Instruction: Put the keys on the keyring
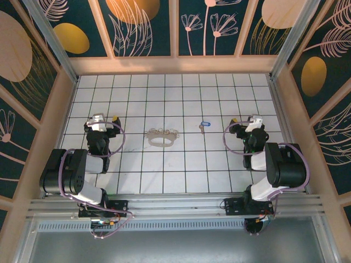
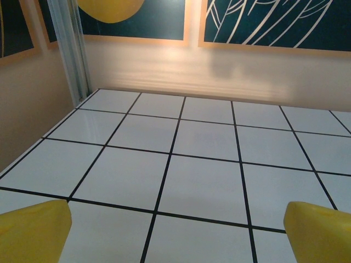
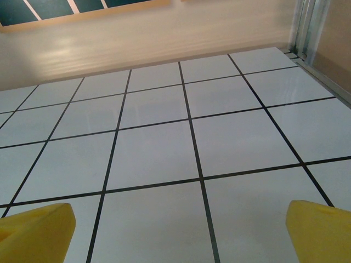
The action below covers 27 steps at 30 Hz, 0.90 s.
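The key (image 1: 204, 126), a tiny metal one with a bright blue plastic head, lies flat on the white, black-gridded tiled table (image 1: 164, 93) in the top view, a little right of the middle. The keyring (image 1: 162, 137), a pale beige oval loop with a cluster of small silvery rings along its far edge, lies to the key's left at about the same depth. The two are apart, with bare tile between them. The left gripper (image 1: 103, 118), black with yellow-tipped fingers, sits low over the tiles at the left and points toward the far wall, well apart from the keyring. The right gripper (image 1: 248, 118), of the same make, sits at the right. It is nearer to the key than the other gripper is to the loop, yet it does not touch it.

In the left wrist view the left gripper (image 2: 176, 233) stands spread wide. Its two yellow fingertips (image 2: 33, 233) sit in the bottom corners with bare white tile between them, and they grip nothing. Beyond the tiles rises a pale beige back wall (image 2: 219, 71) topped by dark blue panels with pale leaf lines, and an aluminium post (image 2: 71, 49) stands at the left.

In the right wrist view the right gripper (image 3: 178, 233) is likewise spread wide and empty. Its yellow fingertips (image 3: 321, 233) are at the lower corners over glossy tile, and the beige wall runs across the top.
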Motion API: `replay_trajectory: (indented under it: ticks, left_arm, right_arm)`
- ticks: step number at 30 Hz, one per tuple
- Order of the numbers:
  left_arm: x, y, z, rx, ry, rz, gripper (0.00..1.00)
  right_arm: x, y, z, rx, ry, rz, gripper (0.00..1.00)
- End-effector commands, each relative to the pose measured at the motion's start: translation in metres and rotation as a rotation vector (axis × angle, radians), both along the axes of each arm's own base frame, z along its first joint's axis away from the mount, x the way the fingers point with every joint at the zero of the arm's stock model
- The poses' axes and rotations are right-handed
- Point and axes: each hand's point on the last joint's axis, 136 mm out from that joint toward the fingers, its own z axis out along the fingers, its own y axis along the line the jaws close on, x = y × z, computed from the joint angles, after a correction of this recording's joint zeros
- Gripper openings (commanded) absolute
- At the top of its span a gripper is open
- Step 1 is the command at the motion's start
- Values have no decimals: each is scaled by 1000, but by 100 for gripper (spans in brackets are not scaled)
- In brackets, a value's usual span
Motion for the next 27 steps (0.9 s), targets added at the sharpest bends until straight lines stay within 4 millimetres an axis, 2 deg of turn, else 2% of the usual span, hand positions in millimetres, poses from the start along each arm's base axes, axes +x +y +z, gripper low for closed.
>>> replay_trajectory:
  ticks: [1, 9, 13, 15, 17, 19, 23, 27]
  left_arm:
    - [2, 3, 8, 5, -20, 9, 99]
    - [16, 7, 34, -8, 43, 39, 99]
    - [18, 5, 46, -118, 62, 40, 99]
    - [20, 1, 50, -168, 91, 30, 99]
    - [21, -1, 56, -243, 102, 32, 99]
    - [21, -11, 64, -303, 89, -20, 99]
    - [19, -24, 72, -401, 92, -68, 99]
    - [19, -42, 68, -480, 138, -120, 99]
  right_arm:
    - [3, 2, 17, -13, -65, 26, 99]
    - [2, -1, 35, -3, -57, 3, 93]
    - [3, 4, 47, 46, -18, 19, 90]
    - [3, 7, 58, 96, -17, 20, 90]
    - [5, 9, 70, 220, 1, 9, 92]
    - [7, 7, 82, 350, 20, -25, 99]
    - [9, 18, 104, 456, 4, 17, 99]
    - [14, 46, 103, 463, 74, 91, 99]
